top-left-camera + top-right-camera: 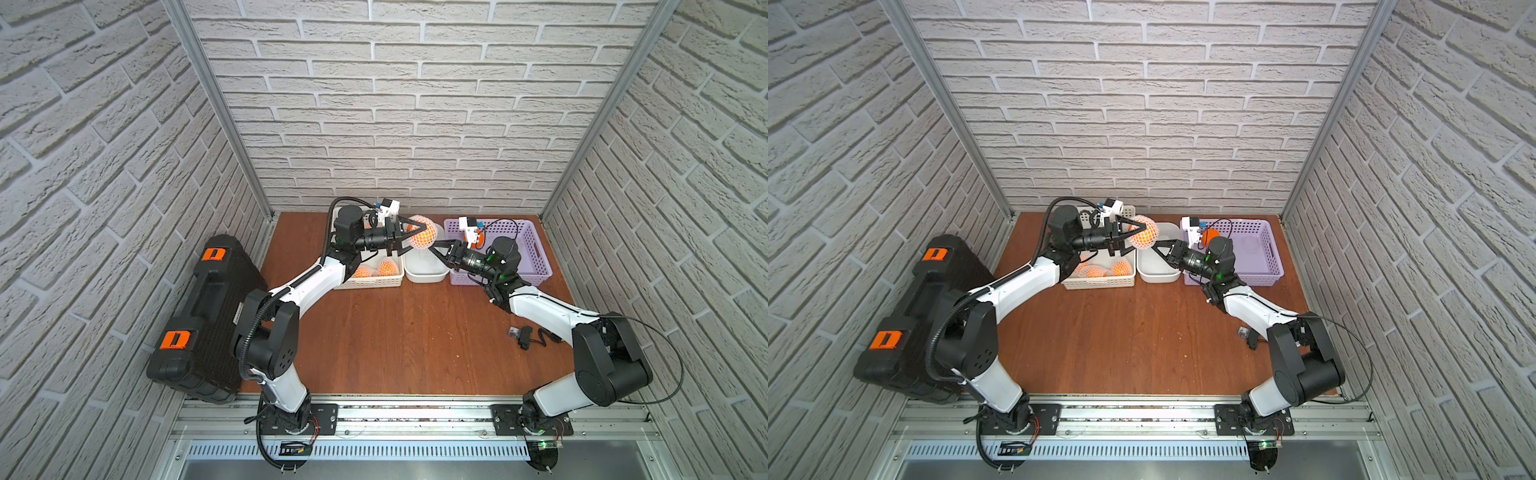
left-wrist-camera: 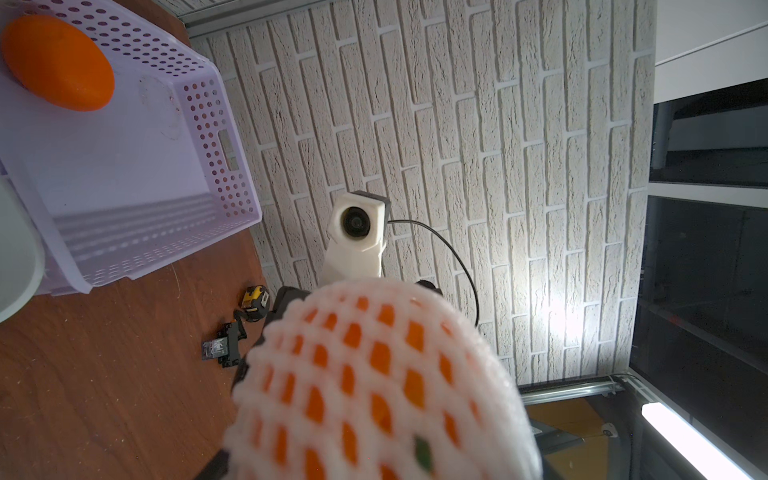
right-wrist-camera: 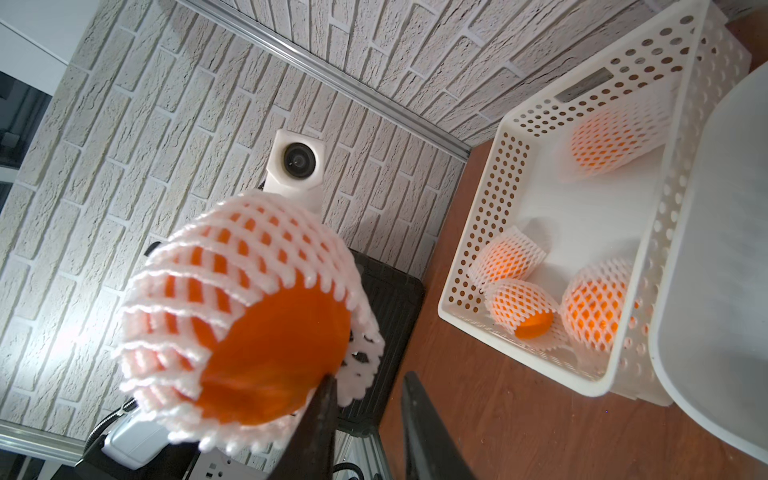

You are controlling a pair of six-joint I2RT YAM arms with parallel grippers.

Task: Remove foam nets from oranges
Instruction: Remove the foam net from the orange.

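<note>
While the left gripper [image 1: 419,237] clamps an orange [image 3: 274,353] through its foam net [image 3: 232,249], the fruit hangs clear of the surface [image 1: 415,332], directly over a white tub [image 1: 428,277]. The net's open mouth faces the right gripper [image 1: 434,249], and bare peel shows through it. This gripper sits just beside the net's rim, jaws a narrow gap apart with nothing between them. One finger [image 3: 320,415] lies at the frilled edge; contact cannot be told. Under the left gripper's wrist, a white perforated basket [image 3: 490,232] holds four more netted oranges [image 3: 598,307]. Behind the right gripper, a purple basket [image 2: 216,124] holds one bare orange [image 2: 58,62]. Well apart from both, on the left arm's outer side, stands a black case [image 1: 208,311].
</note>
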